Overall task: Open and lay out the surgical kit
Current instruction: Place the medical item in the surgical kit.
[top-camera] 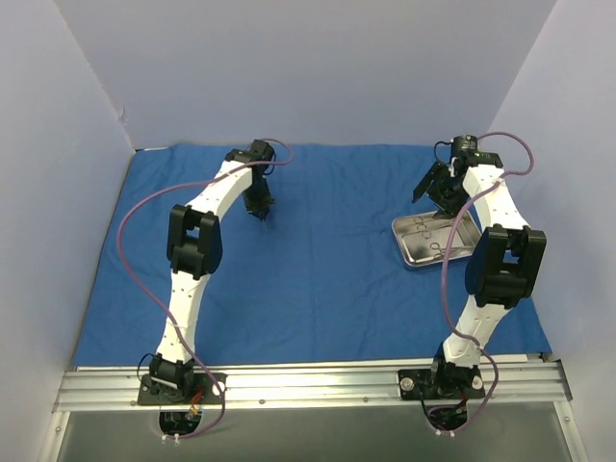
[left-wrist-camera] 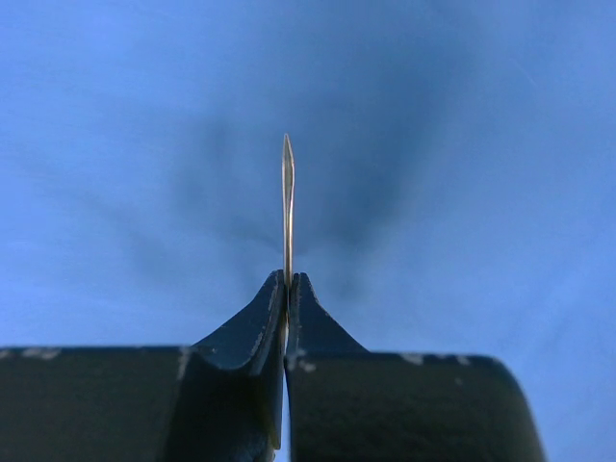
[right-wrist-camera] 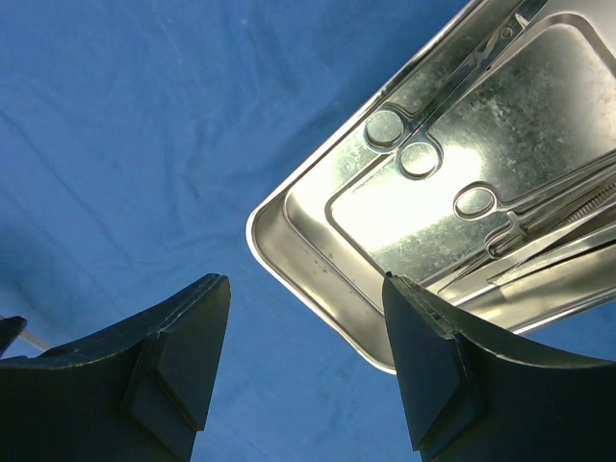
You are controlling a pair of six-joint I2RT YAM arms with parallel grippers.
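The royal-blue cloth wrap [top-camera: 318,279] lies spread flat over the table. On its right side sits the steel tray [top-camera: 402,234], holding several silver scissor-handled instruments [right-wrist-camera: 539,217]. My right gripper [right-wrist-camera: 306,281] hangs open just above the tray's far-left corner, nothing between its fingers. In the top view the right gripper [top-camera: 435,190] is at the tray's far edge. My left gripper [left-wrist-camera: 288,276] is shut on a thin silver instrument [left-wrist-camera: 288,192], seen edge-on, its pointed tip sticking out over the cloth [left-wrist-camera: 115,144]. The left gripper [top-camera: 258,208] hovers over the cloth's far middle-left.
Pale walls enclose the table on the left, back and right. An aluminium rail [top-camera: 308,380] with both arm bases runs along the near edge. Purple cables loop beside each arm.
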